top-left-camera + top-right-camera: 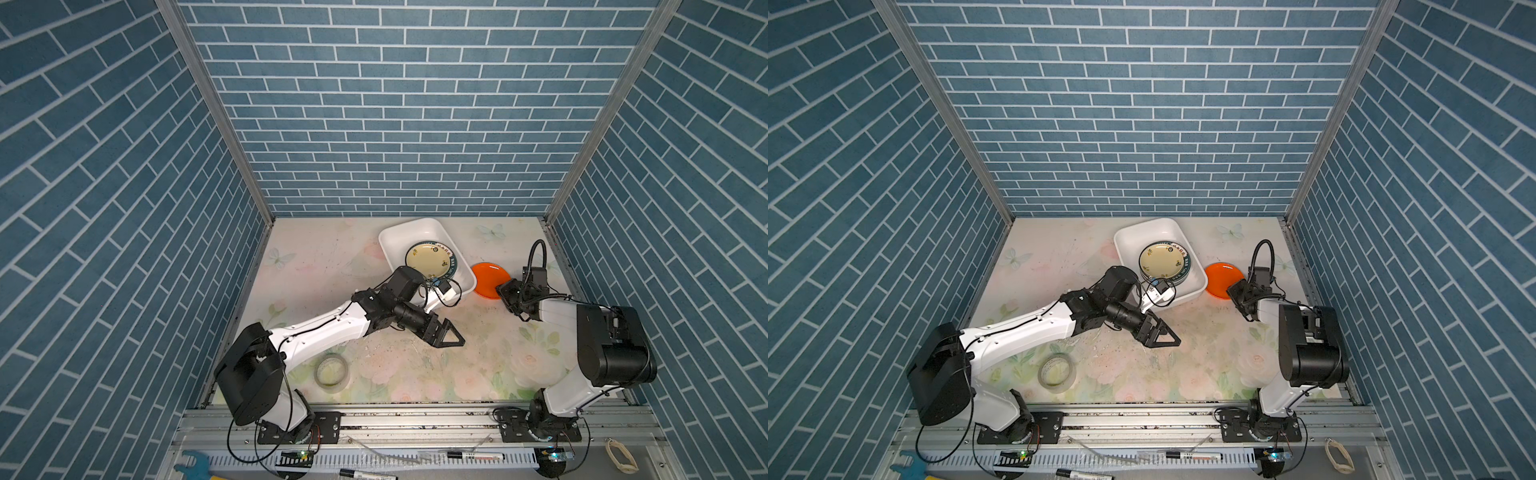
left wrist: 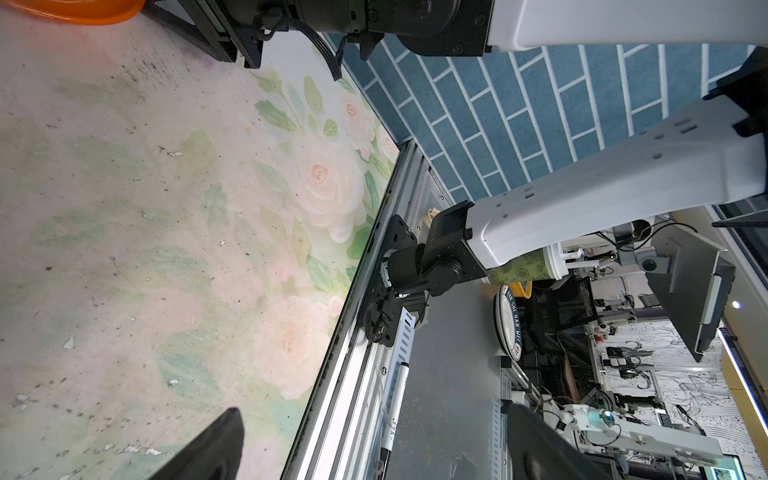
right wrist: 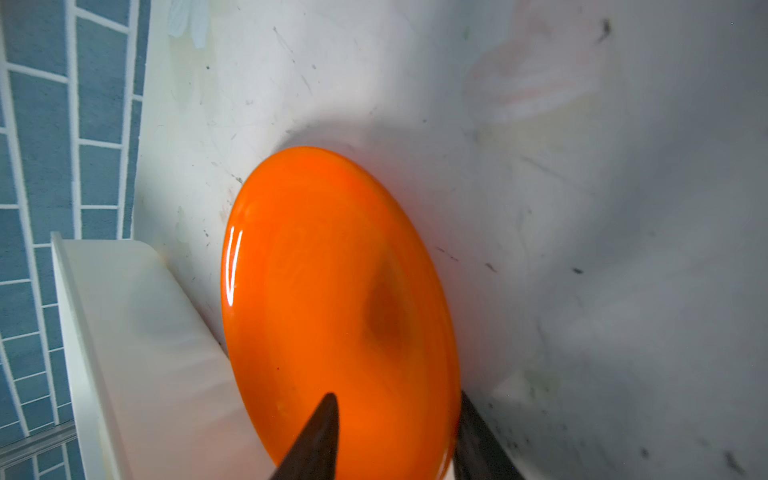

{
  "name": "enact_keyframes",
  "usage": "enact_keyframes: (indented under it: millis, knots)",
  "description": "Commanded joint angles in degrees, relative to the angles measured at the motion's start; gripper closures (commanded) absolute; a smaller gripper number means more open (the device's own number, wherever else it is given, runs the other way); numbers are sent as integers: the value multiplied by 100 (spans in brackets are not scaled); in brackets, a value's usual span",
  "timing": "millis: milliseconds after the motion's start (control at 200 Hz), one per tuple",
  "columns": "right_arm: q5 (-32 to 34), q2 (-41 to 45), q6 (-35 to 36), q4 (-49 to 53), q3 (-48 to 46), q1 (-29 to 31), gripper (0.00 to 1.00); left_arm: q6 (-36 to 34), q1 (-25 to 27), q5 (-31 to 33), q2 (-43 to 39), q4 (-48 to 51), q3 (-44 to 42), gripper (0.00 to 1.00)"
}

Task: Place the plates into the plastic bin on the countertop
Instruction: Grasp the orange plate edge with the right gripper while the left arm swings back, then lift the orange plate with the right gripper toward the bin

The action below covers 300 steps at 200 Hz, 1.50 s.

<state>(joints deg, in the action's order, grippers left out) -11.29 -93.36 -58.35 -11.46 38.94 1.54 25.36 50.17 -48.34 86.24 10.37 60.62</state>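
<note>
A plain orange plate lies on the flowered countertop, just right of the white plastic bin. Inside the bin sits a stack of plates, the top one pale yellow with a dark-green rim. My right gripper straddles the orange plate's near rim, one finger over it and one outside its edge, with a gap still showing. My left gripper hovers wide open and empty in front of the bin.
A translucent tape roll lies at the front left of the countertop. The grey metal rail with both arm bases runs along the front edge. Blue brick walls enclose the other three sides. Markers lie beyond the rail.
</note>
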Motion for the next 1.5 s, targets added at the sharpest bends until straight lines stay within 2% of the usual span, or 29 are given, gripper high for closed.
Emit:
enact_keyframes:
  millis: [0, 270, 580, 730, 925, 1155, 1315, 1495]
  knots:
    - [97, -144, -191, 450, -15, -18, 68, -169, -16, 96, -169, 112, 143, 0]
    - [215, 91, -194, 695, -58, -18, 91, -184, -69, 85, -221, 144, 169, 0]
    - [378, 967, -162, 1171, -134, -20, 95, -216, -160, 161, -323, 159, 161, 0]
    - [795, 1956, 17, 1923, -151, -46, 95, -104, -368, 348, -453, 60, 76, 0]
    - [1229, 3390, 403, 3162, -89, -114, 95, 115, -832, 887, -712, -98, -141, 1]
    - [1687, 4820, 690, 4463, -62, -129, 96, -68, -1071, 1151, -672, 217, -24, 0]
    - [1700, 5309, 772, 4968, -29, -130, 96, -67, -1074, 1227, -624, 221, -33, 0]
    - [1644, 5515, 763, 5060, 36, -145, 96, -29, -1162, 1467, -714, 195, -109, 0]
